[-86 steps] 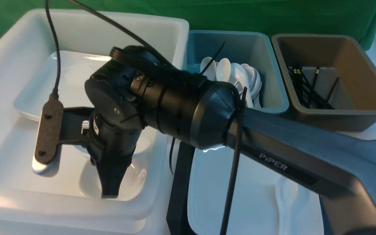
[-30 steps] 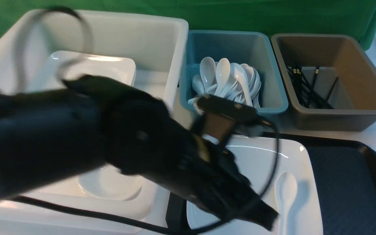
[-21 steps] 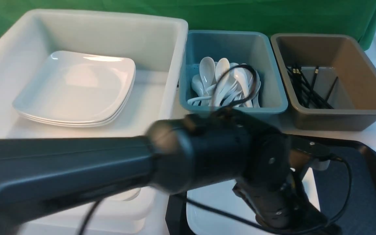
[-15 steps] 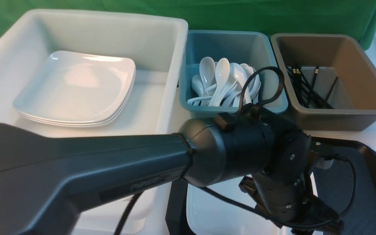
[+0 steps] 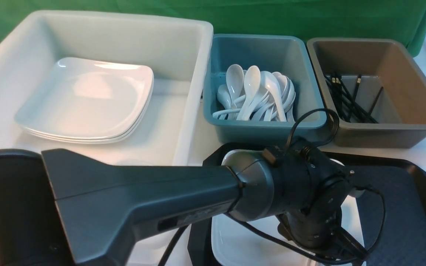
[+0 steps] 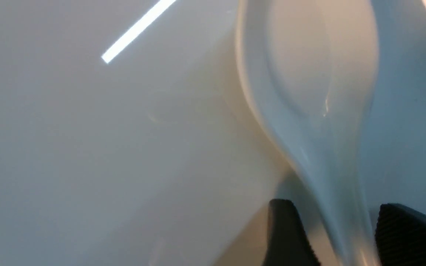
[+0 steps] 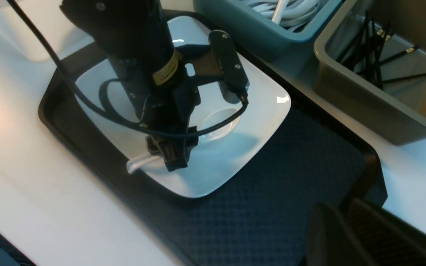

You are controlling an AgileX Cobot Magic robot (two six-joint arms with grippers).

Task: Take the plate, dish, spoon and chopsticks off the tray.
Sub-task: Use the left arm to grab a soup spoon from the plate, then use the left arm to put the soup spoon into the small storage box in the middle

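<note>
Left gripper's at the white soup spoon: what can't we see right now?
- Front view: glossy white soup spoon and left gripper tips, hidden behind the left arm.
- Left wrist view: blur hides whether fingers touch the handle.
- Right wrist view: right gripper cut off at the corner; opening unreadable.

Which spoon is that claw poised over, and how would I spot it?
Find the black tray nearest the robot; a large white square plate lies on it. The spoon lies alone on that plate, its handle between the left gripper's fingers, unlike the identical white spoons heaped in the teal tub beyond.
</note>
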